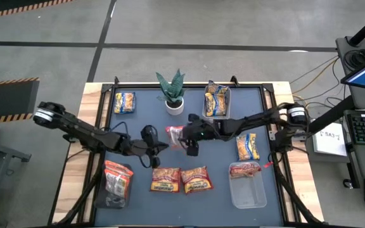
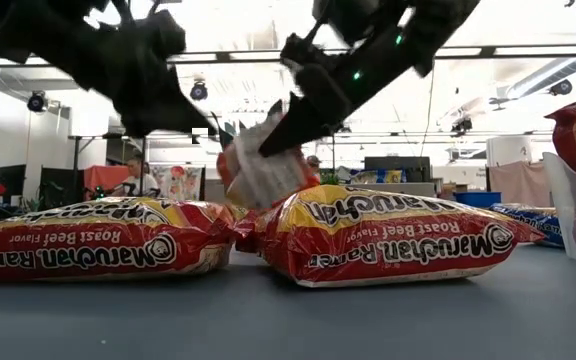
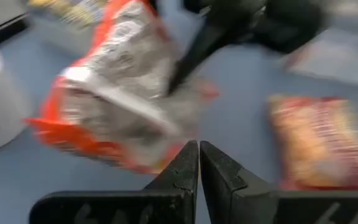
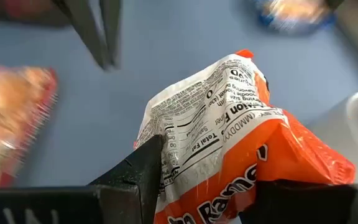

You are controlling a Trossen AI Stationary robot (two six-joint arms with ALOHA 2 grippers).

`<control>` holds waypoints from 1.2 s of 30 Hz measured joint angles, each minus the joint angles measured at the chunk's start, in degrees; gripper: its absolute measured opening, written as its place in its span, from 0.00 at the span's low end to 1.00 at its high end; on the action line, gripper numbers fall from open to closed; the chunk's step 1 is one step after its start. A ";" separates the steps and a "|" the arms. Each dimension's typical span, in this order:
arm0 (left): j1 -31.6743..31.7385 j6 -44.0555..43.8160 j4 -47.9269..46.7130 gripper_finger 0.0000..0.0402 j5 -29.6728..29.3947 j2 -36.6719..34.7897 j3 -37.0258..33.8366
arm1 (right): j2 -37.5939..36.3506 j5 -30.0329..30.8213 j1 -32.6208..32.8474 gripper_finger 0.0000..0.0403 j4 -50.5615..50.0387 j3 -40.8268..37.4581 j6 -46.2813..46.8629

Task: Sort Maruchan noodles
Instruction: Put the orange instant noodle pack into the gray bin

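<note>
Our right pincer [image 4: 207,180] grips the orange packet [image 4: 229,137] by its crinkly end; it looks light, soft and slippery. Left pincer [image 3: 199,165] clenched nearby.

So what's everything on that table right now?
Held noodle packet: one, orange and white, lifted over the table's middle.
Roast beef packets: two, red and yellow, side by side at the front.
Yellow-and-blue packets: four, one loose on the right, three along the back.
Orange-red packets: count unclear, front left corner.
Red-and-white packet: one, in the clear bin, front right.
Plant: one, green, white pot, back middle.
Right gripper: dark, shut on the held packet.
Left gripper: dark, shut, empty, beside it.
</note>
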 joint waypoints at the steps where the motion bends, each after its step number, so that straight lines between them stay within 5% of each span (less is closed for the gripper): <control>1: -0.05 0.67 0.94 0.00 2.06 -1.05 0.00 | -0.87 3.30 1.02 0.37 -1.03 -0.01 -3.95; 7: -0.07 0.73 9.66 0.00 11.14 -5.91 0.00 | -5.50 21.82 7.82 0.37 -4.72 -0.17 -26.75; 13: 2.49 -6.29 14.20 0.11 17.40 -7.27 0.00 | -9.04 31.80 12.81 0.37 -6.39 -0.24 -44.99; 27: 8.76 -19.37 23.48 0.63 15.30 -6.17 -0.06 | -10.12 38.90 18.74 0.37 -11.02 -0.24 -100.95; 36: 9.56 -19.25 27.31 0.72 14.67 -0.64 -0.15 | -10.13 39.72 19.61 0.37 -9.79 -0.28 -119.75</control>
